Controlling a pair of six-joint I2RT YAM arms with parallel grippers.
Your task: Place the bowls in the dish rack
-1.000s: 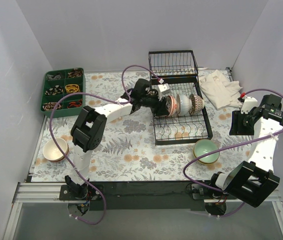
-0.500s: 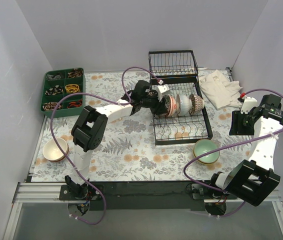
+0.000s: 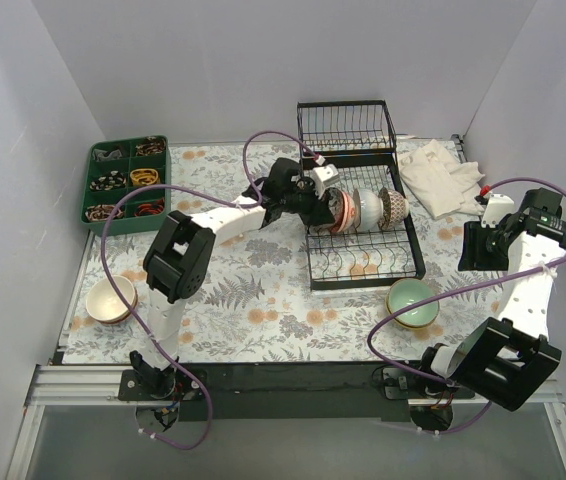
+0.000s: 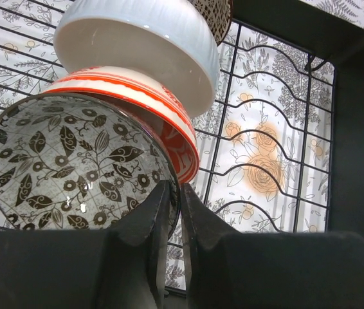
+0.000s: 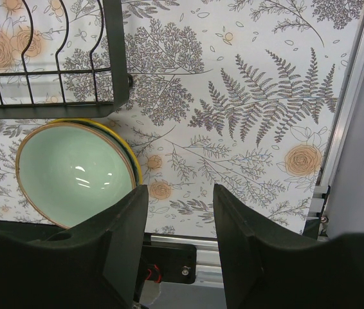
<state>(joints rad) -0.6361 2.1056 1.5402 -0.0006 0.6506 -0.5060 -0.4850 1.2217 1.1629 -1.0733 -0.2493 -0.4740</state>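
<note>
We judge the left gripper pinches the rim of the leaf-patterned bowl to stand it on edge in the dish rack against the red-orange bowl, while the right gripper hangs wide near the pale green bowl on the table

Your floral worktop carried the dish rack, a green tray, a white cloth, a pale green bowl and a cream bowl.
</note>
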